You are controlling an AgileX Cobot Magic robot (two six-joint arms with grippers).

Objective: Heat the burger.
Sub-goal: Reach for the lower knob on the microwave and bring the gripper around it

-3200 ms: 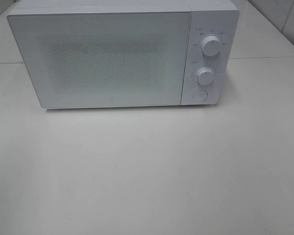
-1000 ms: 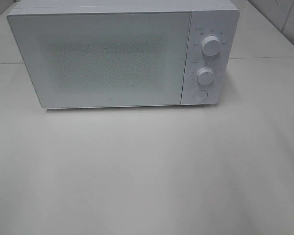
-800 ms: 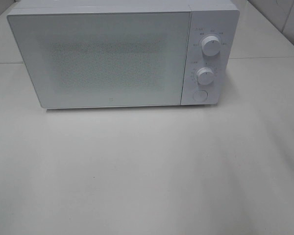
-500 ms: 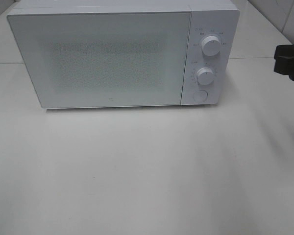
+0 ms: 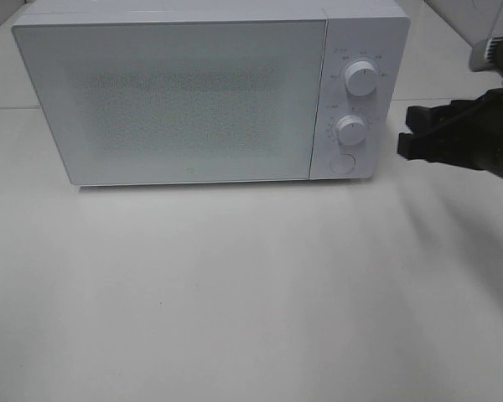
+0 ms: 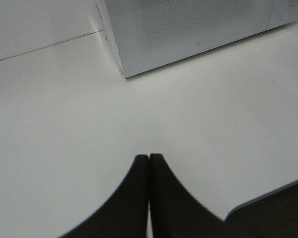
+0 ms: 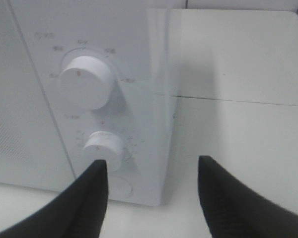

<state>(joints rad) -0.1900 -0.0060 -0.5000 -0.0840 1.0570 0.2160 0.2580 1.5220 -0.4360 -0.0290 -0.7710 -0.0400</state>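
No burger shows; perhaps it sits inside the shut microwave [image 5: 193, 100]. The right gripper [image 5: 407, 130], spread and empty, faces the lower knob [image 5: 350, 130] of 2; next, pinch it squarely. The left gripper [image 6: 149, 158] is clenched, empty.

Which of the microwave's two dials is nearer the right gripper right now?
The lower dial, the smaller one just above the round button. It sits level with the open right gripper; the upper dial is higher and farther.
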